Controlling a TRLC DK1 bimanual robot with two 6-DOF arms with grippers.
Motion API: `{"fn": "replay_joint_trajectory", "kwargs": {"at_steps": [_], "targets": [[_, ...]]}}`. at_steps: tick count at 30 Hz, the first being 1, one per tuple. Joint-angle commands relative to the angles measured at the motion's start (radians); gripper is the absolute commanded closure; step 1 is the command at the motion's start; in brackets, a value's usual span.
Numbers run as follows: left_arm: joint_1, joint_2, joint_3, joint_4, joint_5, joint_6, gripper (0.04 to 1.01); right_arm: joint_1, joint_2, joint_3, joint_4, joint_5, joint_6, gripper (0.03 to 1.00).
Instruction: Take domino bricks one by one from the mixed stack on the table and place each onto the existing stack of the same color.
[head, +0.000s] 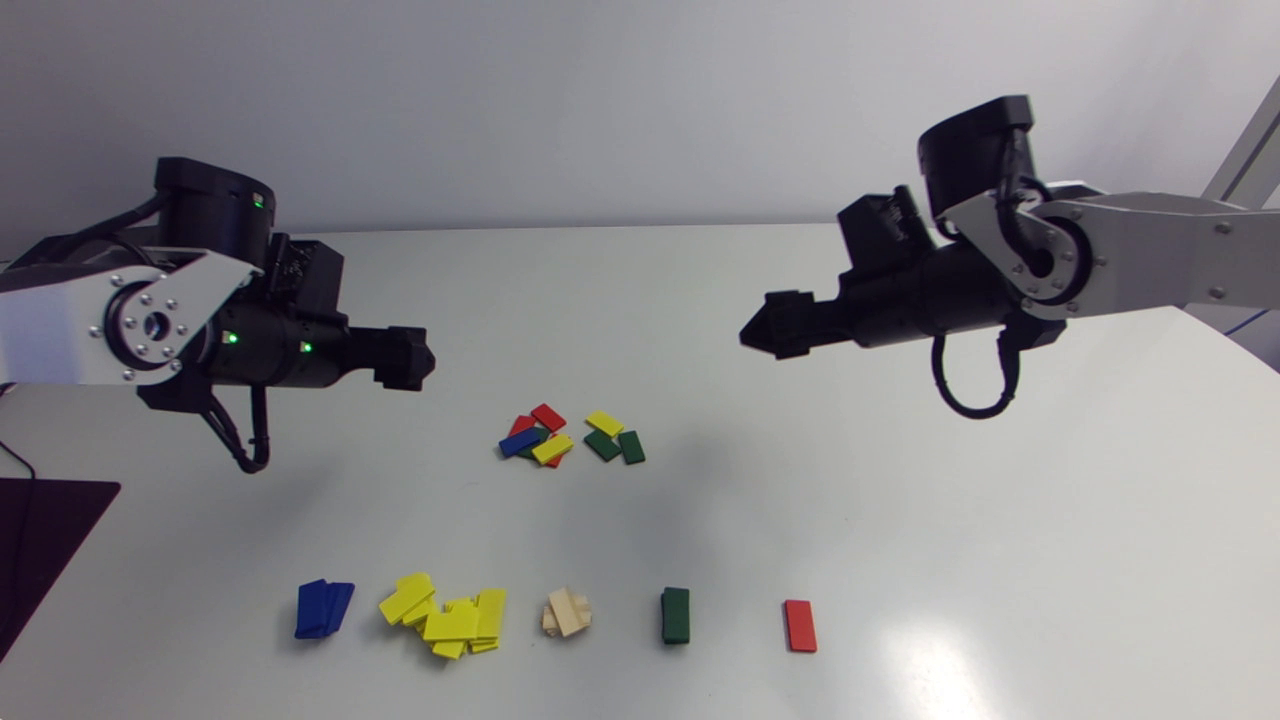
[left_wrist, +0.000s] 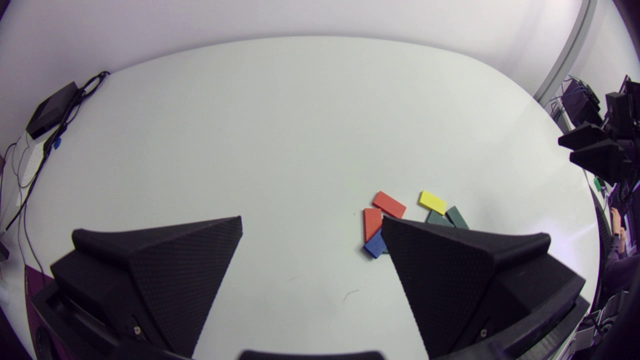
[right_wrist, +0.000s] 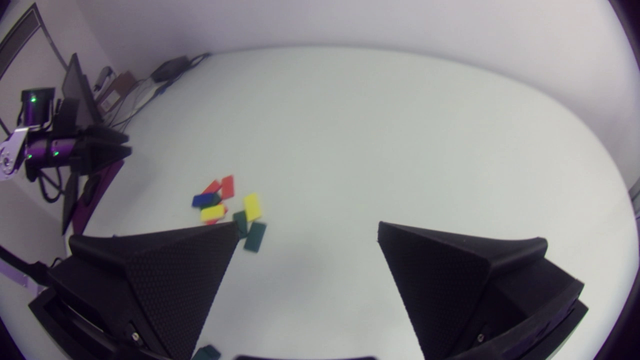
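The mixed pile of bricks (head: 570, 437) lies mid-table: red, blue, yellow and green pieces. Along the front edge stand a blue stack (head: 322, 608), a scattered yellow heap (head: 448, 615), a wooden stack (head: 567, 613), a green stack (head: 675, 615) and a red brick (head: 800, 626). My left gripper (head: 418, 358) hovers left of the pile, open and empty (left_wrist: 310, 240). My right gripper (head: 762, 333) hovers to the pile's right, higher up, open with nothing between its fingers (right_wrist: 305, 240). The pile (right_wrist: 230, 210) lies ahead of the right gripper, to the side of one finger; the left gripper's right finger (left_wrist: 440, 270) partly covers it in the left wrist view.
A dark purple mat (head: 45, 545) lies at the table's left edge. White tabletop (head: 1000, 560) stretches bare between the pile and the row of stacks, and to the right.
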Motion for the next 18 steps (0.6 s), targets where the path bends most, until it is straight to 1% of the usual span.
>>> {"fn": "replay_joint_trajectory", "kwargs": {"at_steps": [1, 2, 3, 4, 5, 6, 7, 8, 9, 10, 11, 12, 14, 15, 17, 18], "targets": [[-0.003, 0.072, 0.019, 0.043, 0.016, 0.031, 0.057, 0.003, 0.083, 0.063, -0.066, -0.080, -0.026, 0.061], [-0.008, 0.089, 0.017, 0.056, 0.016, 0.040, 0.059, -0.002, 0.104, 0.080, -0.092, -0.123, -0.065, 0.061], [-0.017, 0.109, 0.016, 0.071, 0.016, 0.055, 0.061, -0.005, 0.116, 0.093, -0.119, -0.166, -0.144, 0.061], [-0.023, 0.123, 0.014, 0.083, 0.016, 0.075, 0.062, -0.003, 0.129, 0.103, -0.122, -0.170, -0.175, 0.061], [-0.028, 0.133, 0.010, 0.099, 0.016, 0.086, 0.066, 0.000, 0.144, 0.112, -0.112, -0.169, -0.180, 0.061], [-0.037, 0.138, 0.002, 0.123, 0.016, 0.103, 0.070, 0.006, 0.164, 0.123, -0.108, -0.169, -0.198, 0.061], [-0.043, 0.139, -0.007, 0.148, 0.016, 0.121, 0.070, 0.014, 0.179, 0.130, -0.108, -0.163, -0.215, 0.061], [-0.051, 0.138, -0.020, 0.172, 0.021, 0.154, 0.070, 0.026, 0.198, 0.143, -0.114, -0.143, -0.229, 0.061], [-0.058, 0.138, -0.032, 0.201, 0.033, 0.200, 0.075, 0.037, 0.219, 0.158, -0.129, -0.121, -0.241, 0.061], [-0.064, 0.139, -0.039, 0.217, 0.041, 0.247, 0.089, 0.044, 0.236, 0.170, -0.146, -0.110, -0.250, 0.061], [-0.074, 0.143, -0.047, 0.228, 0.049, 0.319, 0.090, 0.054, 0.251, 0.182, -0.165, -0.107, -0.273, 0.061], [-0.081, 0.146, -0.061, 0.241, 0.056, 0.419, 0.090, 0.067, 0.260, 0.185, -0.166, -0.097, -0.299, 0.061], [-0.092, 0.164, -0.082, 0.274, 0.056, 0.436, 0.090, 0.090, 0.271, 0.187, -0.160, -0.072, -0.365, 0.061], [-0.094, 0.175, -0.087, 0.292, 0.056, 0.442, 0.089, 0.100, 0.276, 0.185, -0.154, -0.071, -0.393, 0.061], [-0.097, 0.202, -0.090, 0.297, 0.056, 0.499, 0.085, 0.118, 0.290, 0.182, -0.146, -0.069, -0.430, 0.061], [-0.097, 0.222, -0.089, 0.297, 0.056, 0.537, 0.085, 0.130, 0.294, 0.181, -0.146, -0.057, -0.456, 0.061]]}}
